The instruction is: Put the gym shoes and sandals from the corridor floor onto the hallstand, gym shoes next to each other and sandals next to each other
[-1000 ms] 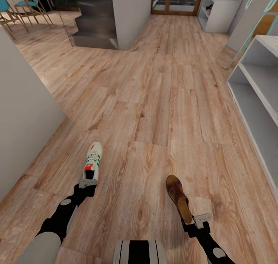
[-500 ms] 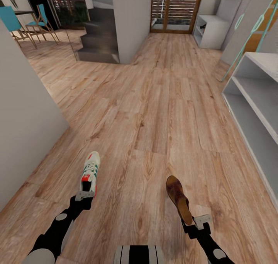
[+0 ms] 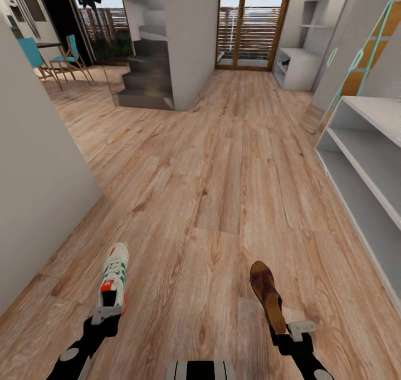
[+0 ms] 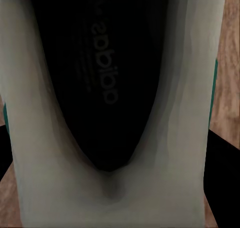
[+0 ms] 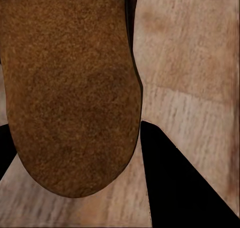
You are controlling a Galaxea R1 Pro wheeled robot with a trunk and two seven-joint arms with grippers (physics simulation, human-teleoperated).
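Observation:
One white gym shoe (image 3: 114, 274) with green stripes and red-orange patches hangs just above the corridor floor (image 3: 223, 174), with my left gripper (image 3: 107, 313) shut on its heel. The left wrist view looks into the gym shoe (image 4: 110, 87), a dark finger (image 4: 225, 183) at its side. A brown sandal (image 3: 266, 294) is held at its heel by my shut right gripper (image 3: 292, 330). Its tan footbed (image 5: 70, 87) shows in the right wrist view, beside a dark finger (image 5: 180, 188). The hallstand (image 3: 295, 65), white with wall shelves above, stands at the corridor's far right end.
A low white open-shelf unit (image 3: 362, 157) runs along the right wall, a teal frame (image 3: 356, 63) beyond it. A white wall (image 3: 39, 191) closes the left side. Dark stairs (image 3: 145, 85), a pillar (image 3: 189, 40) and a glass door (image 3: 250, 29) lie ahead. Teal chairs (image 3: 50, 57) stand far left.
The camera has tilted up, so more of the corridor's far end shows and both arms sit lower in the picture. Both grippers keep hold of the gym shoe and the sandal.

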